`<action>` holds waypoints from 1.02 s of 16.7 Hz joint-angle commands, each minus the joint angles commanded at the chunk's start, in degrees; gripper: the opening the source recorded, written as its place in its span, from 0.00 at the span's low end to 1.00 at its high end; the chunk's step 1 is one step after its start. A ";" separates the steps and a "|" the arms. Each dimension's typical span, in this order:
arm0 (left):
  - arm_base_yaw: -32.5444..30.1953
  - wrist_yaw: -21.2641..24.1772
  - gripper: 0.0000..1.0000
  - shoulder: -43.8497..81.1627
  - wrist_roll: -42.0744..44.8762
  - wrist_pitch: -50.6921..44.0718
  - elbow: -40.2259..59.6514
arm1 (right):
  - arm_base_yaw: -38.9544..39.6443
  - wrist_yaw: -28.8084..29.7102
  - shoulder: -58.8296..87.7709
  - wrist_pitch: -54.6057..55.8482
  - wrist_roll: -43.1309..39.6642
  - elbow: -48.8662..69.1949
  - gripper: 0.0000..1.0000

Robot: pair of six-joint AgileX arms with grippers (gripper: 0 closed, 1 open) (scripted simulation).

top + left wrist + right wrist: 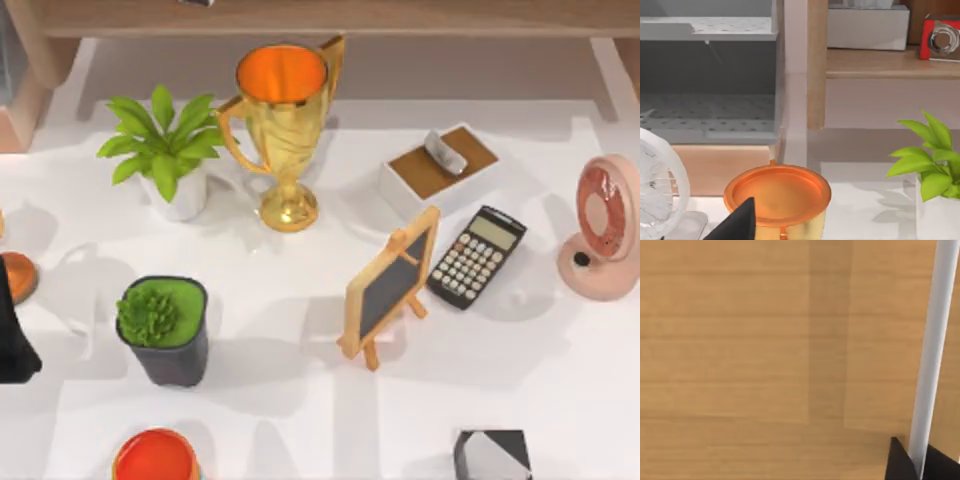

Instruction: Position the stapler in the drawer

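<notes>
I am watching the near edge of the table (pixel 300 420) first: an orange cup (pixel 155 458) is sitting toward the left and a dark grey box (pixel 492 455) toward the right. The left arm (pixel 15 330) is waiting at the far left edge, and its left gripper (pixel 737 225) is hanging just beside an orange-lined gold cup (pixel 777 195) (whether that claw is apart or together I cannot tell).

Further in, a succulent in a dark pot (pixel 165 330) is standing left of centre, and a small chalkboard easel (pixel 392 285) is tilting beside a black calculator (pixel 478 257). A pink desk fan (pixel 600 225) is standing at the right edge.

Beyond those, a leafy plant in a white pot (pixel 165 150) and a gold trophy (pixel 283 130) are standing side by side. To their right, what looks like a grey-white tissue (pixel 445 152) is sticking out of the brown top of a white box (pixel 425 185).

The right gripper (pixel 917 460) is clamping a white bar (pixel 932 340) against a wooden panel (pixel 740 340).
</notes>
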 joint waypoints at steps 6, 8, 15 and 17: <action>0.00 0.00 1.00 0.00 0.00 0.00 0.00 | 1.13 1.14 0.99 -1.55 0.01 2.13 0.00; 0.00 0.00 1.00 0.00 0.00 0.00 0.00 | 2.77 3.11 2.17 -3.61 0.08 5.56 0.00; 0.00 0.00 1.00 0.00 0.00 0.00 0.00 | 6.62 6.82 4.85 -8.16 0.02 12.57 0.00; 0.00 0.00 1.00 0.00 0.00 0.00 0.00 | 6.30 6.78 4.85 -8.30 0.08 12.52 0.00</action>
